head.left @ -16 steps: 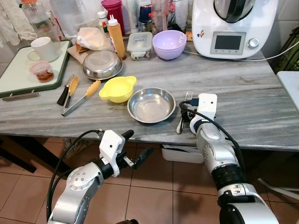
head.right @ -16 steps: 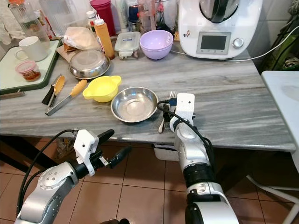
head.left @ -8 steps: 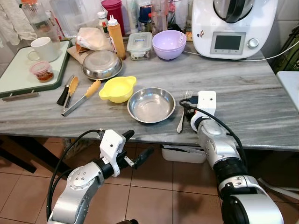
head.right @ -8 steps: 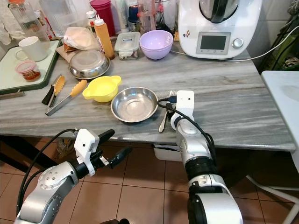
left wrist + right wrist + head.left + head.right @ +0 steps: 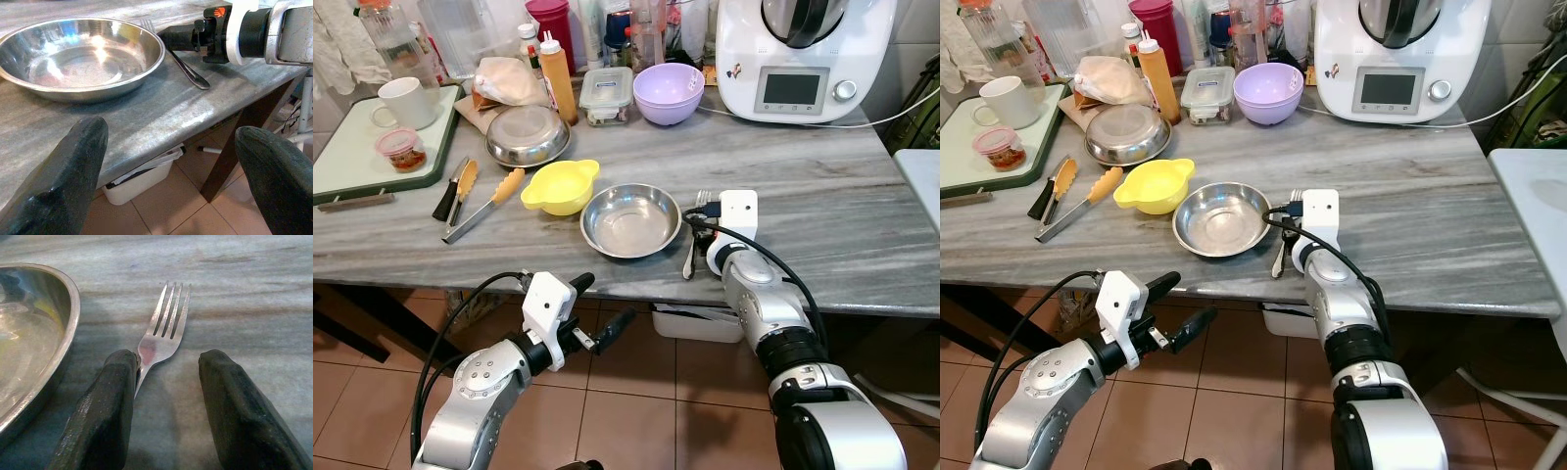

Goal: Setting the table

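The fork point(image 5: 164, 333) lies flat on the marble table point(image 5: 862, 235), just right of the steel plate point(image 5: 631, 219), tines pointing away from the table's near edge. From the head views most of it is hidden: the right arm's white wrist block and cables cover its middle, so only the tine tips show beyond the block and the handle end near the table edge.

The right gripper point(image 5: 168, 377) is low over the table with its fingers point(image 5: 105, 401) spread apart, gripping nothing. In the right wrist view the neck of the fork runs under or against the inner edge of one finger; whether it touches cannot be told. The tines lie ahead of the fingertips, and the other finger stands apart from the fork on bare marble. The plate's rim lies just beside the fork and is cut off at the frame's edge.

The left gripper point(image 5: 602, 328) is held just off the table's near edge, over the tiled floor, fingers wide apart and empty. Its wrist view looks down across the table edge at the plate, with the fork's handle to the right of it and the right wrist beyond.

A yellow bowl point(image 5: 560, 186) sits left of the plate, with tongs point(image 5: 481, 204) farther left.
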